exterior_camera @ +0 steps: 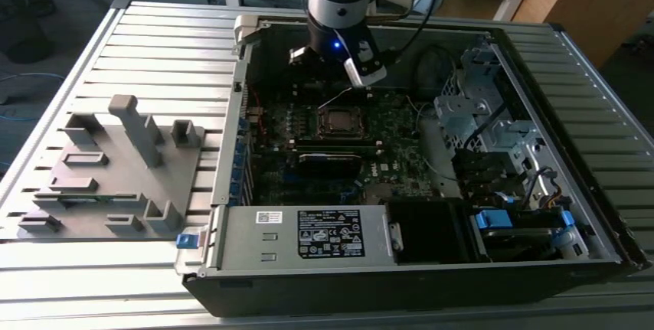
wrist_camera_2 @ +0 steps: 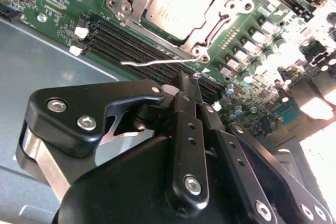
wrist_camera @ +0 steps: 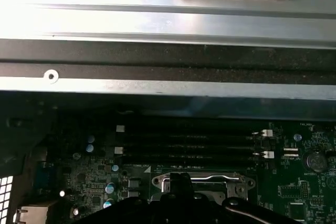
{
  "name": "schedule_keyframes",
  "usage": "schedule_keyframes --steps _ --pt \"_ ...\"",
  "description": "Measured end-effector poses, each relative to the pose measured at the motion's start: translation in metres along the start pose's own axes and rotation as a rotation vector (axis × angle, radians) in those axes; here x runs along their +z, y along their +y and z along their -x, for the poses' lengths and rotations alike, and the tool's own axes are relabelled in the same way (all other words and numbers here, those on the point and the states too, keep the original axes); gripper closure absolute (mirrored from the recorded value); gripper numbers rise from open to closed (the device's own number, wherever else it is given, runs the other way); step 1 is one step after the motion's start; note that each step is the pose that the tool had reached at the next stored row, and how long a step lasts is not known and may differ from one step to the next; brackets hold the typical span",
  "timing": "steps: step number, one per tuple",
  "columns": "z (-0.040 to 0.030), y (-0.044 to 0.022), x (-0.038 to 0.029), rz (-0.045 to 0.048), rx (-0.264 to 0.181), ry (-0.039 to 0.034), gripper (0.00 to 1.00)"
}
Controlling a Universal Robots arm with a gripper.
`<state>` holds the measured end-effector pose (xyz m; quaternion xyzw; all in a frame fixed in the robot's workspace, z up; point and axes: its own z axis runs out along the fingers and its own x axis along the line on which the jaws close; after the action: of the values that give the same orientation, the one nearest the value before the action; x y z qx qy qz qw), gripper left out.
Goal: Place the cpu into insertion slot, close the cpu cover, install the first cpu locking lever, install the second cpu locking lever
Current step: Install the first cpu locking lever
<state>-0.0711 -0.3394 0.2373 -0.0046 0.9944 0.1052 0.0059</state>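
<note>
The cpu, a dull silver square, lies in the insertion slot in the middle of the motherboard. The cpu cover, a silver frame, lies flat around the chip. A thin wire locking lever stands free beside the socket and also shows as a raised wire in the exterior view. My gripper hangs just off the socket's edge by this lever, fingers shut together with nothing seen between them. In the first wrist view the cover's edge sits just past the gripper's dark tip.
The open computer case lies on a slatted metal table. A labelled grey power-supply box sits at the case's near side, a metal drive cage at the exterior view's right. Long black memory slots run beside the socket. A grey fixture block stands outside the case.
</note>
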Motion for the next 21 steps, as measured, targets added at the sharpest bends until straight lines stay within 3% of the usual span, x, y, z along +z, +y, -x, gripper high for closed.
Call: schedule_keyframes --steps 5,11,18,21 --pt "0.0000 -0.0002 0.0009 0.0028 0.000 -0.0014 0.90" --pt "0.0000 -0.0006 0.0027 0.0129 0.000 -0.0178 0.90" --pt "0.0000 -0.0009 0.0041 0.0111 0.091 -0.0378 0.90" --pt "0.0000 -0.0009 0.0042 0.0118 0.091 -0.0381 0.90"
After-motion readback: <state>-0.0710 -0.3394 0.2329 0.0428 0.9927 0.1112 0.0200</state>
